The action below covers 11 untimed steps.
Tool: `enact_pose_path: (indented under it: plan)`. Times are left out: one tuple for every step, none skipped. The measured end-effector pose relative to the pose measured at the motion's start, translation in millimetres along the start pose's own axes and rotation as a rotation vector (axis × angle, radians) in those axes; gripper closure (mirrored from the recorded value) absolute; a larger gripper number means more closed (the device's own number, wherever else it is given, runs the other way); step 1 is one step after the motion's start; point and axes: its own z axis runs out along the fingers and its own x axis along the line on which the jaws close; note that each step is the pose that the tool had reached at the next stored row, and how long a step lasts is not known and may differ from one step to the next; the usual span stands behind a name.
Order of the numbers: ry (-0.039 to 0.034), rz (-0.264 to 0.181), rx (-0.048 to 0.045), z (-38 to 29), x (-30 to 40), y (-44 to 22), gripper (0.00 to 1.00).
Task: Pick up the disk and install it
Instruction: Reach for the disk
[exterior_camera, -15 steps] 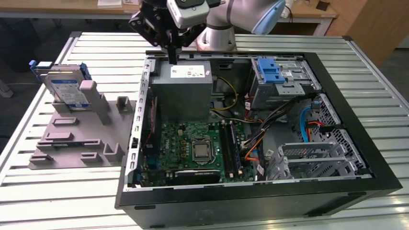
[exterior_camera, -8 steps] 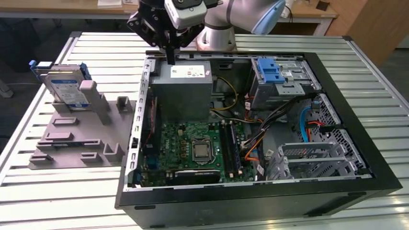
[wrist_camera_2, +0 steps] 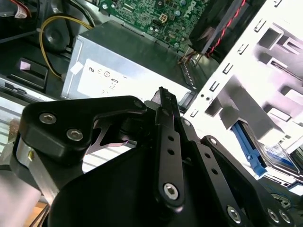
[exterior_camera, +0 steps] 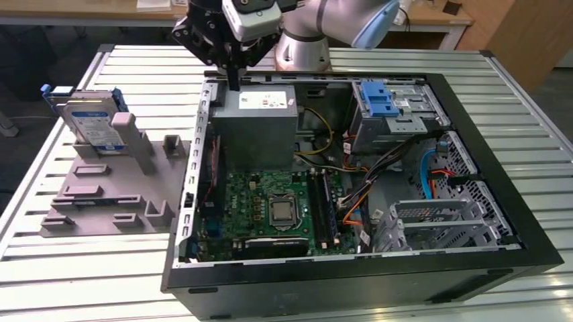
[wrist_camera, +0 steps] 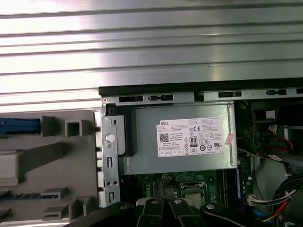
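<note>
Progress: none yet, I judge. The disk (exterior_camera: 94, 126) stands untouched in the grey fixture (exterior_camera: 107, 194); my gripper (exterior_camera: 235, 84), fingers together on nothing, hangs above the power supply box (exterior_camera: 255, 131).

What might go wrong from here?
The shut jaws hang low over the power supply, beside the case wall; a sideways move toward the disk might clip it. The disk stands on edge in its grey stand and might tip if nudged. Loose cables by the drive bay might snag it.
</note>
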Motion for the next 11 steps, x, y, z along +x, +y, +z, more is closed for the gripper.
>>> enact_pose_path:
  plan:
    - [0.0001, 0.000, 0.0000, 0.0, 1.7, 0.4, 0.89]
    - [0.0002, 0.000, 0.0001, 0.0, 3.2, 0.8, 0.89]
    - [0.0003, 0.000, 0.0002, 0.0, 5.2, 1.5, 0.89]
    - [0.0003, 0.000, 0.0001, 0.1, 7.1, 2.2, 0.89]
    - [0.0003, 0.000, 0.0001, 0.2, 9.3, 3.0, 0.89]
    - [0.0003, 0.000, 0.0001, 0.2, 11.7, 3.7, 0.89]
    - [0.0004, 0.000, 0.0001, 0.3, 14.5, 4.3, 0.89]
    - [0.0004, 0.000, 0.0001, 0.3, 17.9, 4.9, 0.89]
    - [0.0002, 0.000, -0.0001, 0.4, 20.3, 5.4, 0.89]
    - [0.0002, 0.000, -0.0001, 0.5, 22.0, 5.7, 0.89]
    - [0.0002, 0.000, -0.0001, 0.5, 22.6, 6.0, 0.89]
